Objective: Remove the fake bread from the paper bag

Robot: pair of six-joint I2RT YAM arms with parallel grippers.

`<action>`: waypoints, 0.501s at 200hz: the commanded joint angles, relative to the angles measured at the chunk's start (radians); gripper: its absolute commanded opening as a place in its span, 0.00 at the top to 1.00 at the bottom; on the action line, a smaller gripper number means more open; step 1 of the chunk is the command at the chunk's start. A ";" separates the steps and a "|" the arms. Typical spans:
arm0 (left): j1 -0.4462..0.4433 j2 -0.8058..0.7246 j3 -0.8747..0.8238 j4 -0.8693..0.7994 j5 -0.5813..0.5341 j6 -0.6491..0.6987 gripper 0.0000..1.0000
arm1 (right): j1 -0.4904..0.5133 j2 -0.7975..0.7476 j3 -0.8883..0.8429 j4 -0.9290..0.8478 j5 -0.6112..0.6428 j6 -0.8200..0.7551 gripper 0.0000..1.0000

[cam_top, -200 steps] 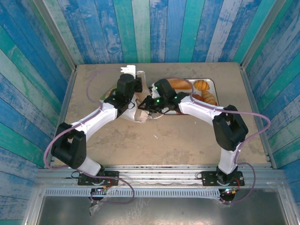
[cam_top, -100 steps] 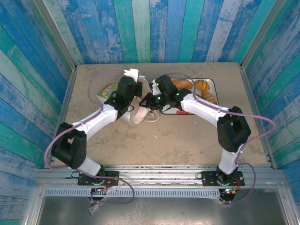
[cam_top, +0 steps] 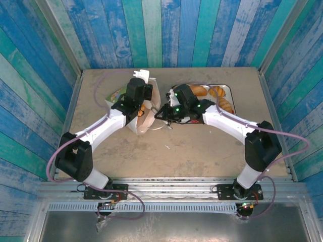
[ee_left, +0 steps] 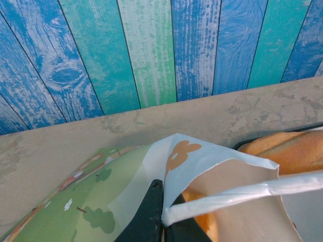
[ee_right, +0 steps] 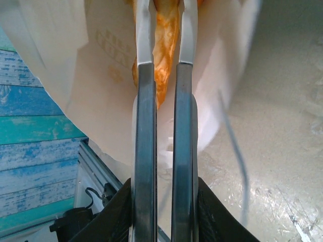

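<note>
Glossy orange-brown plastic by the look of it, the piece of fake bread (ee_right: 166, 35) sits inside the mouth of the paper bag (ee_right: 96, 65), nipped between the two silver tips of the tongs (ee_right: 145, 126). I judge it light and rigid, a hollow toy that won't squash or tear. Its shiny skin is probably slippery against smooth metal, though, and the tips seem to take it on a narrow part, so a jerky lift could let it twist or slide out. A hold across its thicker middle would seem safer than one near an end.

The bag is thin, soft paper, so it will likely fold and drag along if the bread catches on its wall. The right gripper (ee_right: 164, 201) is clenched around the dark handles of the tongs, squeezing them together. The left gripper (ee_left: 162, 201) is pinched tight on the bag's rim beside a white loop handle (ee_left: 252, 191), holding the mouth up and open. Just beside the bag on the table (cam_top: 192, 151), a tray (cam_top: 230, 91) carries several other golden pastries.
</note>
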 commanded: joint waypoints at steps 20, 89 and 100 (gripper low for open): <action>-0.001 0.032 0.035 -0.013 -0.050 0.018 1.00 | -0.005 -0.100 -0.065 0.038 -0.009 -0.012 0.87; -0.001 0.056 0.045 -0.029 -0.105 -0.010 1.00 | -0.005 -0.260 -0.168 0.076 0.078 -0.053 0.87; -0.001 0.056 0.044 -0.029 -0.105 -0.010 1.00 | -0.005 -0.280 -0.177 0.074 0.092 -0.058 0.87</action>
